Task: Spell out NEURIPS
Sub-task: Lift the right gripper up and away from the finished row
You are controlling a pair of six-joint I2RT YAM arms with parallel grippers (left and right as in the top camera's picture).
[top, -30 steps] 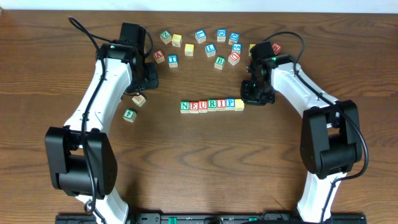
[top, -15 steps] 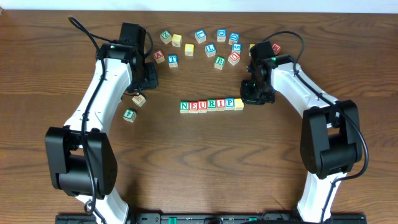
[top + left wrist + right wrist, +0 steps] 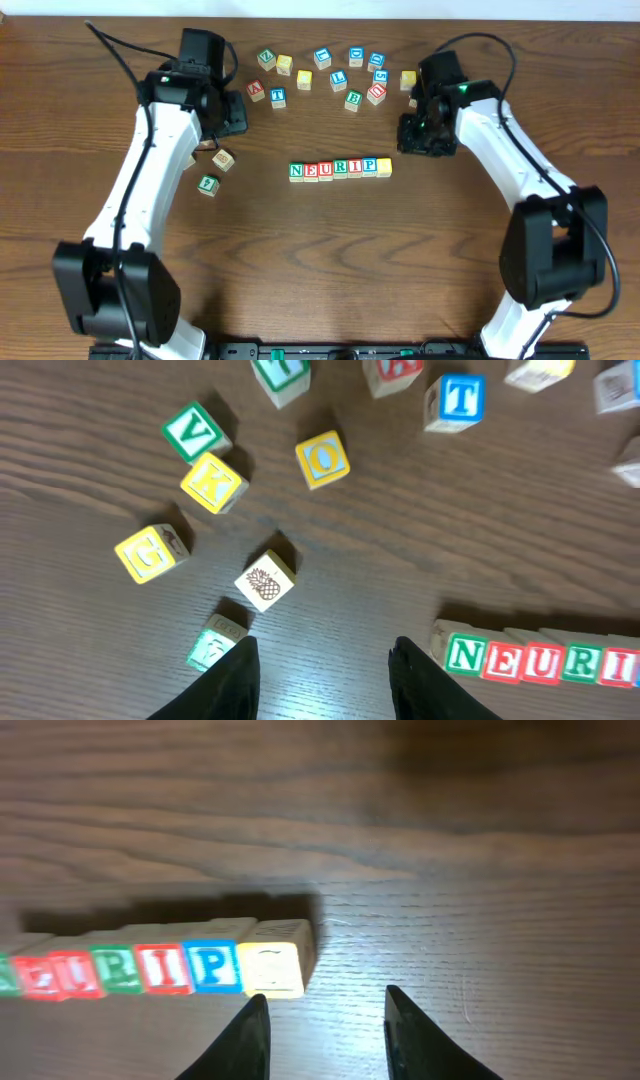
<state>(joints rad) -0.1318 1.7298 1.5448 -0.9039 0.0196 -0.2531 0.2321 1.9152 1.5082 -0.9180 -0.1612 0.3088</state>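
Row: NEURIPS row [image 3: 340,168] lies near your right gripper [image 3: 325,998], yellow cube [image 3: 270,967] closest
Claws: right gripper and left gripper [image 3: 322,645] both parted, empty
Risk: a low right-gripper swing could clip the yellow cube, skewing the word

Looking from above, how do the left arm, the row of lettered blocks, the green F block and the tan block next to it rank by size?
1. Left arm, by far the largest.
2. Row of lettered blocks.
3. Green F block and tan block: they look alike, so no ranking between them.
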